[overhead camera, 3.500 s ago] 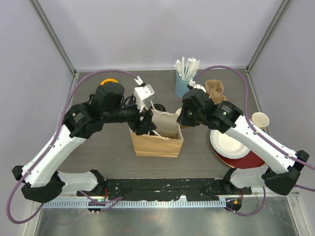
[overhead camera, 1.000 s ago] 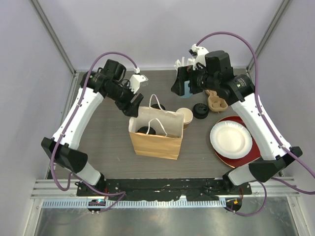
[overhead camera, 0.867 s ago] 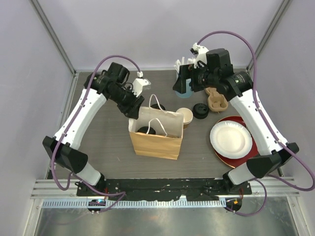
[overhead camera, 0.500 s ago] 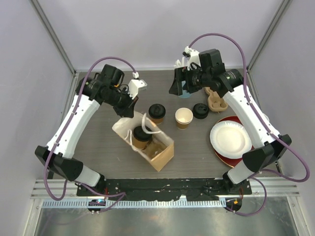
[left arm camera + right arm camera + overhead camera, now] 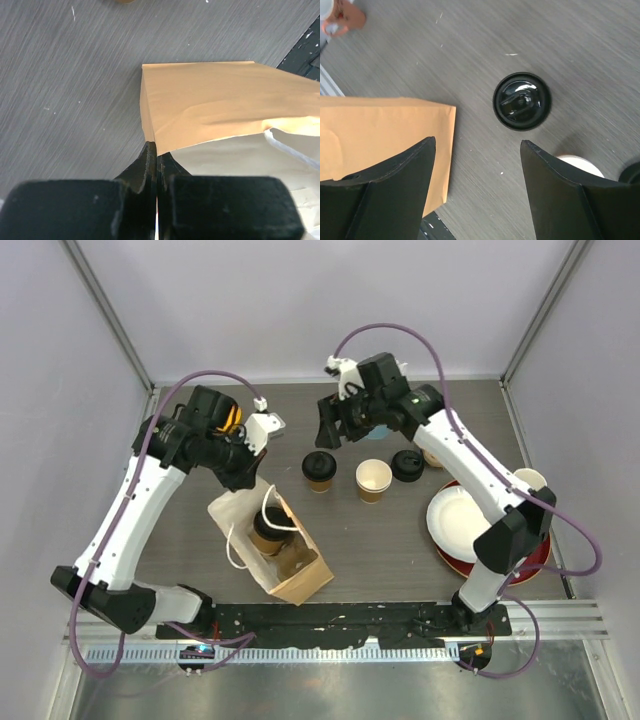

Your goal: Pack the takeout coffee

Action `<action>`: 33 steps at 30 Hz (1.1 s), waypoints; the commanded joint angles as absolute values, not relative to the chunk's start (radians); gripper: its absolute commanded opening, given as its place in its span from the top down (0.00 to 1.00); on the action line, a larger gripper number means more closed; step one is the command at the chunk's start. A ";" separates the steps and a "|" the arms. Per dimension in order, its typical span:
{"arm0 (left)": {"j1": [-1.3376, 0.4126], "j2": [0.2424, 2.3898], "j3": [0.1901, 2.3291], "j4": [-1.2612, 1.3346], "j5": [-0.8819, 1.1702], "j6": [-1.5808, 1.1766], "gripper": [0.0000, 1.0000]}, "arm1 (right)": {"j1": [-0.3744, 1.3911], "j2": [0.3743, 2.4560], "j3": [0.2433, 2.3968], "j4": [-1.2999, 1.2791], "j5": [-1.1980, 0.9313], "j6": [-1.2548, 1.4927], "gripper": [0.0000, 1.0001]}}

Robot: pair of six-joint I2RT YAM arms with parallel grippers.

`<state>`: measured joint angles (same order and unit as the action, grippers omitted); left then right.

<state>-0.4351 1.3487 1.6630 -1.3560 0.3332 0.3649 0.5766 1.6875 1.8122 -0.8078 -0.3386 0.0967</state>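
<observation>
Nearest your arm bases sits the brown paper bag [image 5: 305, 578], turned at an angle with its mouth open to the overhead camera and its white handles loose over the opening. Inside the bag you have one kraft coffee cup with a black lid [image 5: 268, 530], upright, in the half of the bag farther from the bases.

At the bag's far left corner, your left gripper [image 5: 245, 478] has its jaws pressed together on the bag's rim. The left wrist camera shows both fingers [image 5: 148, 159] pinching the paper edge of the bag [image 5: 210, 100] with no gap between them.

To the right of the bag and well apart from it, a white paper plate [image 5: 458, 525] lies on a red plate [image 5: 452, 560]. A pale yellow cup [image 5: 528, 480] stands beyond them.

Just beyond the bag's far end, a second lidded coffee cup [image 5: 319, 466] stands on the grey table [image 5: 200, 570]. To its right stands an open kraft cup [image 5: 373, 478], white inside and without a lid. A loose black lid [image 5: 407, 465] lies just to the right of that one.

Beyond the bag, above the lidded cup, your right gripper [image 5: 333, 430] hangs with its jaws wide apart and nothing between them. Its wrist camera looks straight down past both fingers [image 5: 395, 200] at that lidded cup [image 5: 522, 101], with the bag's end [image 5: 380, 135] to the left.
</observation>
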 commanded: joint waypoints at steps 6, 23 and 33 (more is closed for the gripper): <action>-0.425 1.269 1.615 -1.535 0.273 0.344 1.00 | 0.696 1.814 1.874 -0.779 -0.259 -0.093 0.33; -0.420 1.200 1.562 -1.552 0.264 0.347 1.00 | 0.759 1.960 1.879 -0.824 -0.172 -0.376 0.46; -0.419 1.212 1.580 -1.554 0.265 0.356 1.00 | 0.807 1.999 1.855 -0.827 -0.098 -0.434 0.52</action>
<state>-0.4232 1.2198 1.5558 -1.3609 0.2638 0.3485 0.7876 2.0010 1.8484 -0.8394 -0.1455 -0.3908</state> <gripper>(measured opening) 0.011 0.515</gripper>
